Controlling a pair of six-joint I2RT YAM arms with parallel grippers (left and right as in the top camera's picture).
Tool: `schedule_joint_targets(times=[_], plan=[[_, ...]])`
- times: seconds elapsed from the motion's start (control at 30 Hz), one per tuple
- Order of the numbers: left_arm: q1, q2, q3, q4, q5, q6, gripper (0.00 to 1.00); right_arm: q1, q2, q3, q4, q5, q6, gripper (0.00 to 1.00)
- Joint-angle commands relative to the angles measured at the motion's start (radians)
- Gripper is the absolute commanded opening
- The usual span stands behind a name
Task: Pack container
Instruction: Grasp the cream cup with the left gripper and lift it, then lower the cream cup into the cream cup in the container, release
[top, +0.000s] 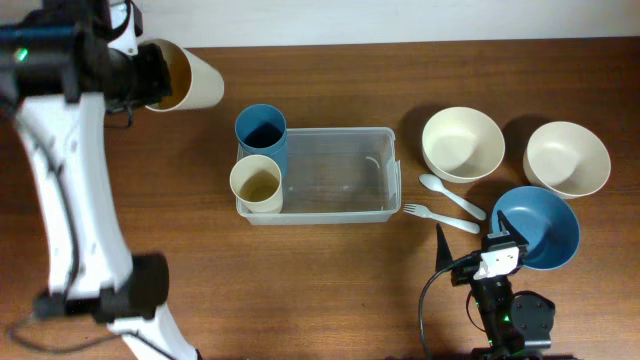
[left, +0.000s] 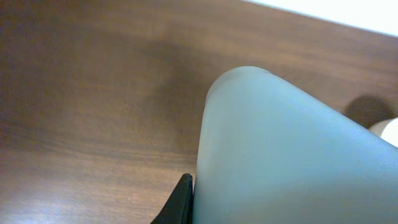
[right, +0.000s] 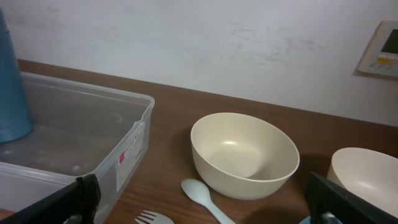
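clear container (top: 340, 175), blue bowl (top: 540, 225), cream cup (top: 192, 78)

"Where was the top camera?"

"High over the table (top: 330, 300). It looked straight down and saw the far edge, but not the near edge."

"And the one on the left wrist?"

"By the far left corner, right up close to a pale cup (left: 292, 155). It looked over the wood toward the far edge. The top camera saw that cup too."

"And the right wrist one?"

"Low down, by the near right corner. It faced the far edge and the wall (right: 186, 43). It and the top camera both saw the right end of the container (right: 87, 91), a cream bowl (right: 244, 155) and a spoon (right: 202, 194)."
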Motion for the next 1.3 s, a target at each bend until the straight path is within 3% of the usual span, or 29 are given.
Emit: schedule_joint_targets(times=[0.0,0.17,0.33,0.63,0.9,1.27], plan=[[-0.031,-0.106,0.015,-0.003,-0.047,0.024,0.01,0.005,-0.010,-0.008,-0.003,0.009,0.001,0.99],[-0.109,-0.229,-0.048,-0.003,-0.047,0.024,0.01,0.005,-0.010,-0.008,-0.003,0.009,0.001,0.99],[-0.190,-0.318,-0.251,-0.003,-0.047,0.024,0.02,0.005,-0.010,-0.008,-0.003,0.009,0.001,0.99],[-0.254,-0.337,-0.574,-0.003,-0.051,0.046,0.02,0.005,-0.011,-0.008,-0.003,0.009,0.001,0.99],[-0.254,-0.337,-0.665,0.020,-0.080,0.053,0.02,0.005,-0.010,-0.008,-0.003,0.009,0.001,0.99],[-0.254,-0.337,-0.756,0.165,-0.087,0.054,0.01,0.005,-0.010,-0.008,-0.003,0.009,0.001,0.99]])
